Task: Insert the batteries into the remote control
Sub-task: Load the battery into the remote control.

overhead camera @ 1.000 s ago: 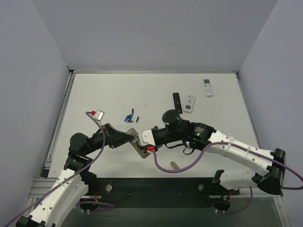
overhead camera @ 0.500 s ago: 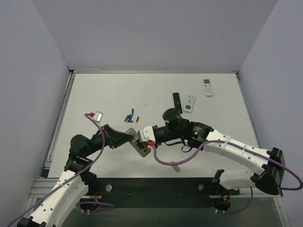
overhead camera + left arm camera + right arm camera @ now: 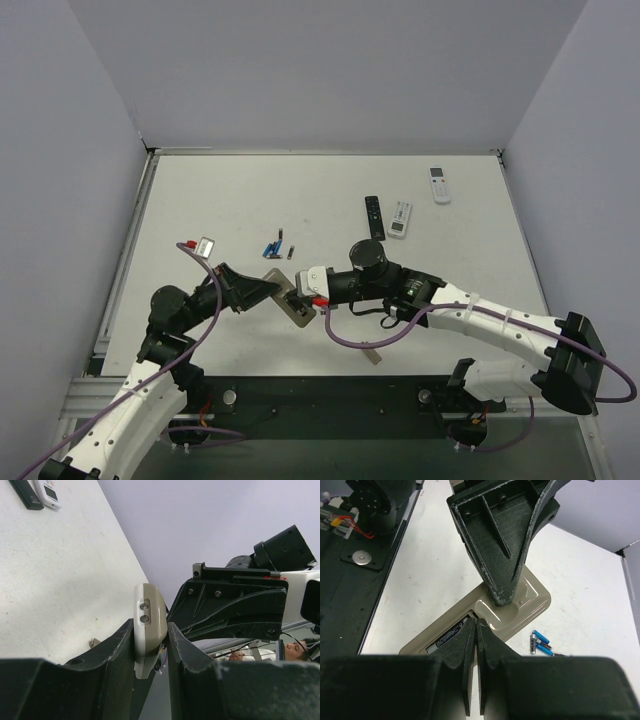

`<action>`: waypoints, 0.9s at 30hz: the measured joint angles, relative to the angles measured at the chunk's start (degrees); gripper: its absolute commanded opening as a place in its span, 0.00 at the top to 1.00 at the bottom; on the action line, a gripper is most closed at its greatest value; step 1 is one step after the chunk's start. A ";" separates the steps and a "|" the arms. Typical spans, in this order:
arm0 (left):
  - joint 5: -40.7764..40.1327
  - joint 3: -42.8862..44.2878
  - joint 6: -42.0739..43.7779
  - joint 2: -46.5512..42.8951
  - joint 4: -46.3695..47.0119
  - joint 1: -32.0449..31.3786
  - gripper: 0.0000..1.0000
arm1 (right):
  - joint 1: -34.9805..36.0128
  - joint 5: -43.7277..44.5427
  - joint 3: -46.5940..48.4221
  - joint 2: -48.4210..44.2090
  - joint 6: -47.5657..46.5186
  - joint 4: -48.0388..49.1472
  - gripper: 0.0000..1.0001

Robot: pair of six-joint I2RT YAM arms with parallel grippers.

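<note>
The remote control point(image 3: 527, 602) lies grey-tan back up, and my left gripper point(image 3: 150, 640) is shut on its edge, one finger point(image 3: 502, 575) pressed on the back. A dark battery point(image 3: 445, 639) lies in the open recess. My right gripper point(image 3: 476, 622) is shut, its tips right over the near end of that recess, with nothing visible between them. From above, both grippers meet at the remote control point(image 3: 298, 316): left gripper point(image 3: 272, 287), right gripper point(image 3: 300, 292). Loose batteries point(image 3: 272, 248), blue ones and a dark one point(image 3: 290, 252), lie just beyond; they also show in the right wrist view as blue batteries point(image 3: 540, 642).
A slim black remote point(image 3: 373, 216), a white remote point(image 3: 400, 219) and another white remote point(image 3: 439, 184) lie at the back right. A small tan cover piece point(image 3: 372, 353) rests near the front edge under the purple cable. The right arm point(image 3: 470, 310) stretches across the near right.
The right arm has swung lower and nearer, and its shut tips have settled over the recess. The left gripper keeps its hold on the remote control, barely shifted.
</note>
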 measured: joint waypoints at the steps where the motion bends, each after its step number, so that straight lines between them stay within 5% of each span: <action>1: -0.39 0.00 -0.02 0.00 0.00 0.07 1.00 | 0.00 0.52 -0.98 -0.17 0.52 1.86 1.00; 17: -7.54 -1.86 0.00 -0.22 2.73 1.18 1.00 | -0.04 9.51 -9.86 2.08 11.39 25.16 0.96; 27: -9.01 -3.15 1.33 -1.20 3.15 1.18 1.00 | -0.50 10.23 -11.19 2.97 16.20 27.82 0.93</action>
